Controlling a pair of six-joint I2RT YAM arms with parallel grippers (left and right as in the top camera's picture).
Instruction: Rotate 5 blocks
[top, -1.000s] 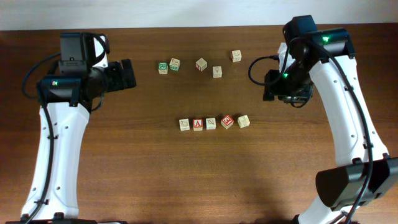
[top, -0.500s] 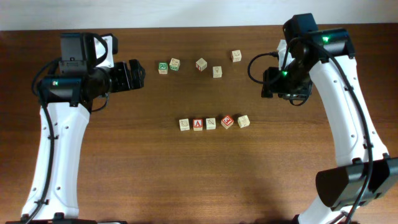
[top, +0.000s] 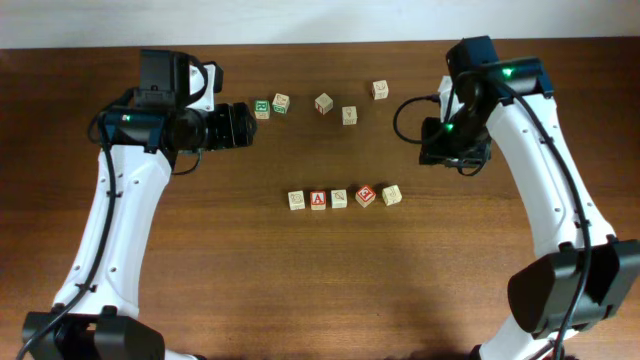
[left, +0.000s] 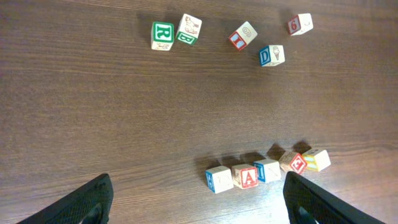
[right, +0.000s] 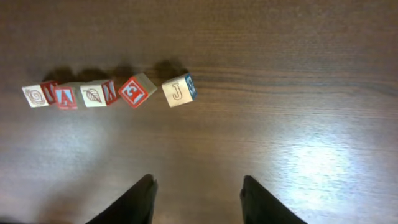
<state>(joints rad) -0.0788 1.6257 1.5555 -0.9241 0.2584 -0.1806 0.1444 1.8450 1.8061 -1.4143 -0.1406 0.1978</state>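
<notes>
blocks (left: 267, 169): five small wooden letter cubes in one short row mid-table (top: 200, 290), between the two arms, none held
row, overhead left to right: plain end cube (top: 297, 200), red A cube (top: 318, 200), leaf cube (top: 339, 198), red 3 cube (top: 366, 195), J cube (top: 391, 194)
spacing: first three side by side with small gaps; red 3 cube turned diagonal, just beside leaf cube; J cube a small gap off, also slightly turned
side faces: J cube shows a blue side in right wrist view; left wrist view shows blue and red letters on the row's near sides
hard to read: top prints on end cube and leaf cube are faint from overhead; several side letters in left wrist view too small to tell
right gripper (right: 198, 186): above the table off the J cube end of the row, apart from it; fingers (right: 144, 196) parted, bare wood between them, touching nothing
right, hidden: in overhead the wrist body covers the fingers; in wrist view the bottom edge cuts the finger bases
left gripper (top: 243, 126): well apart from the row, high above the table, apart from green R cube (top: 262, 108); fingers (left: 93, 199) spread wide, nothing between
left, cut off: only finger ends show, in the bottom corners of wrist view
upper cubes (top: 324, 103): green R cube plus four more, loose line toward the far edge, well apart from the row; the leftmost two touching or just beside, cannot tell
</notes>
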